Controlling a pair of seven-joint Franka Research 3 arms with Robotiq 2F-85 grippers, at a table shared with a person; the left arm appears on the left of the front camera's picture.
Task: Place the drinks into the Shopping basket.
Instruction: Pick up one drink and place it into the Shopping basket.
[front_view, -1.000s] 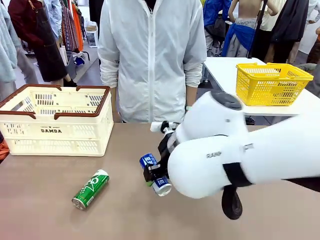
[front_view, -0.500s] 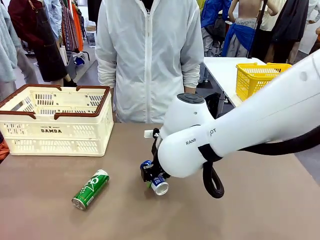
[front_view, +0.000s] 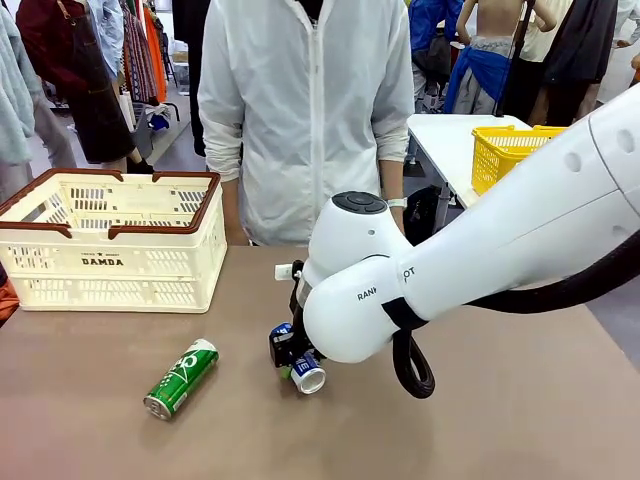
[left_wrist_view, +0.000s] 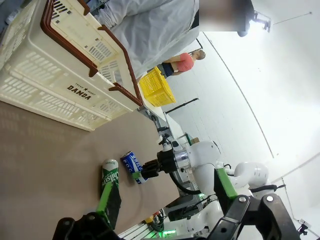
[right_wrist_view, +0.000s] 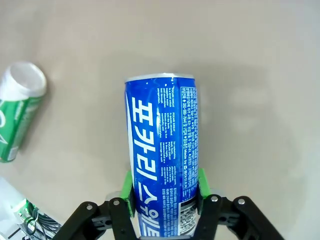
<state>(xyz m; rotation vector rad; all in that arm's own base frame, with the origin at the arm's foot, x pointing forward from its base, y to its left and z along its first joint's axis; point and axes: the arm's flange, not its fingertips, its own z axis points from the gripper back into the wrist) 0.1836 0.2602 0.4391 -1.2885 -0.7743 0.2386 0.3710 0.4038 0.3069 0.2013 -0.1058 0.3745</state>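
Observation:
A blue and white can (front_view: 296, 364) lies crosswise in my right gripper (front_view: 288, 356), which is shut on it low over the brown table. In the right wrist view the green pads (right_wrist_view: 128, 192) press both sides of the blue can (right_wrist_view: 162, 155). To its left a green can (front_view: 181, 378) lies on its side on the table; it shows again, as the green can (right_wrist_view: 19, 112), at that view's left edge. The cream Shopping basket (front_view: 110, 262) stands at the far left. My left gripper (left_wrist_view: 165, 200) hangs open, well away from the green can (left_wrist_view: 108, 172) and the basket (left_wrist_view: 60, 75).
A person in a white jacket (front_view: 310, 120) stands at the table's far side, hands down. A yellow mesh basket (front_view: 500, 150) sits on a separate white table at the back right. My right arm's bulky white wrist (front_view: 360, 290) covers the table's middle.
My right arm has carried the blue can leftward, closer to the green can. The green can and the basket have stayed put.

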